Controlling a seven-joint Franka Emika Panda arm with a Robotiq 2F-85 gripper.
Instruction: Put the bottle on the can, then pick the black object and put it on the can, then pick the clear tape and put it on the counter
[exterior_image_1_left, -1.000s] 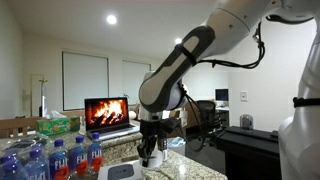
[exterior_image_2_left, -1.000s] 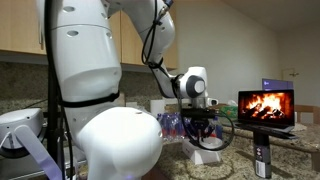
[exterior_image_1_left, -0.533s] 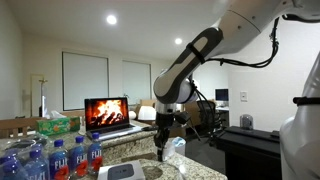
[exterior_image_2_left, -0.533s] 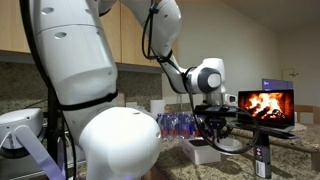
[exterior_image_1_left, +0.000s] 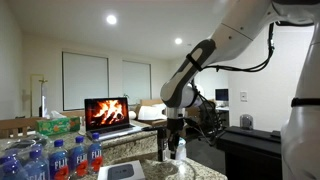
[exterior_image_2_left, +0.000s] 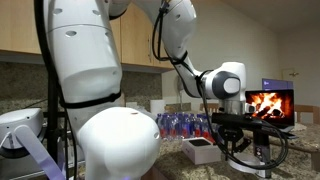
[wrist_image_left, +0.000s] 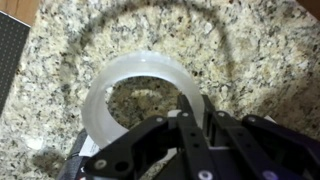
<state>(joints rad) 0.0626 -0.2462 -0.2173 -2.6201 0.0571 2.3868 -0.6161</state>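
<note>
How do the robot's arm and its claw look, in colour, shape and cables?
The arm has smooth, rounded white shells with dark grey bands at the joints. Thin black cables run along it and loop near the wrist. The claw is black, with angular linked parts and small screws. No markings are readable.

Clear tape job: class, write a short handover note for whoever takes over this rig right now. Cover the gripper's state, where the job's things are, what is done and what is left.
Gripper: shut on the clear tape, pinching the ring's wall.
Tape: seems to be held above the granite counter, since its shadow falls offset on the stone.
Bottle, black object: visible. Can: visible on the counter near the gripper, but those two steps cannot be confirmed.
Left: lower the tape onto the counter and open the gripper, then check the can.
</note>
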